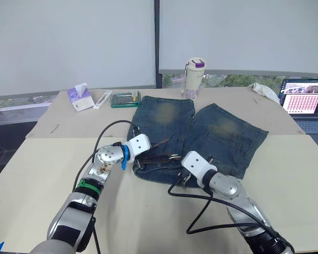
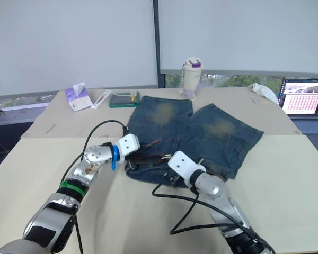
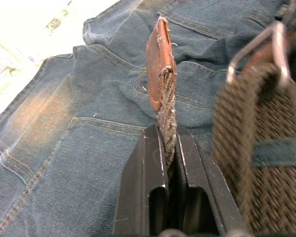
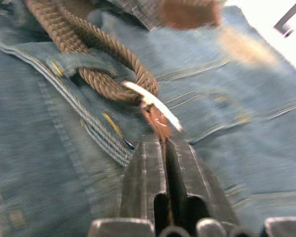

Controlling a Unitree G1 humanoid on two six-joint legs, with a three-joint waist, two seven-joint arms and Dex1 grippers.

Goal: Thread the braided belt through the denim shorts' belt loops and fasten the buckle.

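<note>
Gripping braided belt [image 3: 164, 106]: both grippers.

No lettering can be read; the laptop screen [image 1: 303, 95] shows only blurred pink blocks.

Bright even daylight, blurred wrist close-ups

The denim shorts [image 1: 201, 132] lie flat on the table [image 1: 37, 174], waistband toward the robot, with the braided belt [image 1: 156, 159] along it. The left gripper [image 1: 144, 153] and right gripper [image 1: 181, 163] both sit at the waistband. A tumbler [image 1: 194, 77], tissue box [image 1: 80, 98] and laptop [image 1: 305, 103] stand behind.
</note>
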